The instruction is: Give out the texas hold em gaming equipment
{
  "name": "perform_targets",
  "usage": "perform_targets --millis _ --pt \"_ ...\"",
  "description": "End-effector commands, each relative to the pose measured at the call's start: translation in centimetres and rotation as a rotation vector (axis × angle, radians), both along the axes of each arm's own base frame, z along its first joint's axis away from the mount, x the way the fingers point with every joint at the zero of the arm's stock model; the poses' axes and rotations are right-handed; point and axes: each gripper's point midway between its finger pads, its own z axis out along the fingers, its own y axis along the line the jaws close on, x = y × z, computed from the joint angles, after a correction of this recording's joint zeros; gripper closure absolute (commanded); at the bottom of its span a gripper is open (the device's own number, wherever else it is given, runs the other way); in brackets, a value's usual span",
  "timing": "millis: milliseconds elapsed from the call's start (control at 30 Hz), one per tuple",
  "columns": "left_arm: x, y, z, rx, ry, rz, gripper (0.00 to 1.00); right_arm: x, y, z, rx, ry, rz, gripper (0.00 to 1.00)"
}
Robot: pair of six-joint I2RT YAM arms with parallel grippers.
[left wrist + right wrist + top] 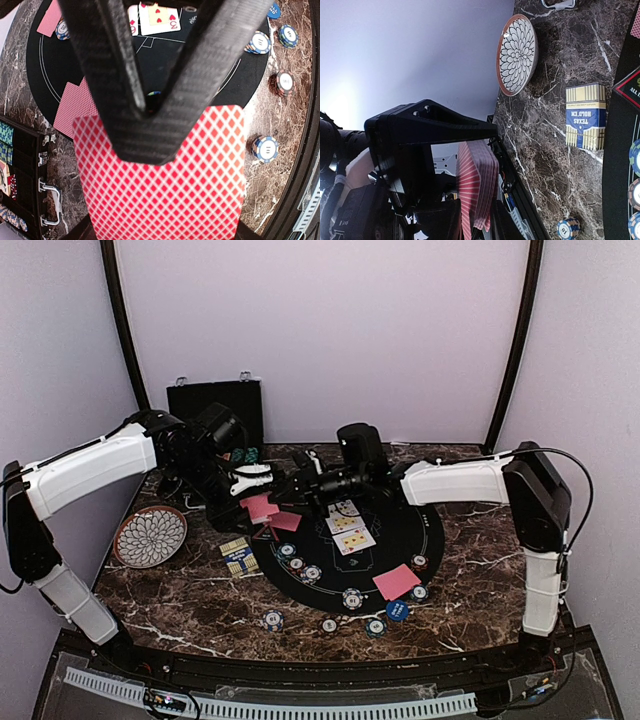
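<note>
Left claw [145, 107] pressed onto red-backed deck [165, 190], held above left rim of black mat [410, 530]. Right claw [295, 490] at deck edge; pinching or spread, cannot tell. Risk: two cards drag off together, or loosened deck slips and scatters over chips [352, 597].

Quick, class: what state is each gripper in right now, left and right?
Left gripper: closed, holding the cards.
Right gripper: up against those cards; open or closed cannot be told.
</note>
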Motion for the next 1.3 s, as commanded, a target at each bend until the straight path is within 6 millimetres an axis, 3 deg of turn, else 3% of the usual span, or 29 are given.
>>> perform_targets --millis 0,233,733,833,1067,1267 --pt "-0.1 0.5 0.7 -0.010 -0.027 0.006 1.00 -0.8 -0.4 2.3 0.049 -0.032 0.016 0.83" --pt "0.0 0.5 0.5 -0.003 -0.029 0.006 1.00 -1.0 -0.3 3.0 0.070 -0.031 0.024 0.86" --pt "0.1 0.4 0.9 -0.011 -0.035 0.006 1.00 -2.0 1.2 1.9 0.069 -0.001 0.073 0.85" --pt "0.2 0.4 0.9 -0.012 -0.037 0.007 1.00 -2.0 1.2 1.8 0.063 -0.003 0.074 0.89" --pt "0.1 0.5 0.8 -0.007 -0.036 0.009 1.00 -0.8 -0.4 2.4 0.048 -0.024 0.039 0.99" --pt "0.0 0.6 0.8 -0.006 -0.034 0.008 1.00 0.4 -2.6 3.3 0.050 -0.047 -0.002 1.00"
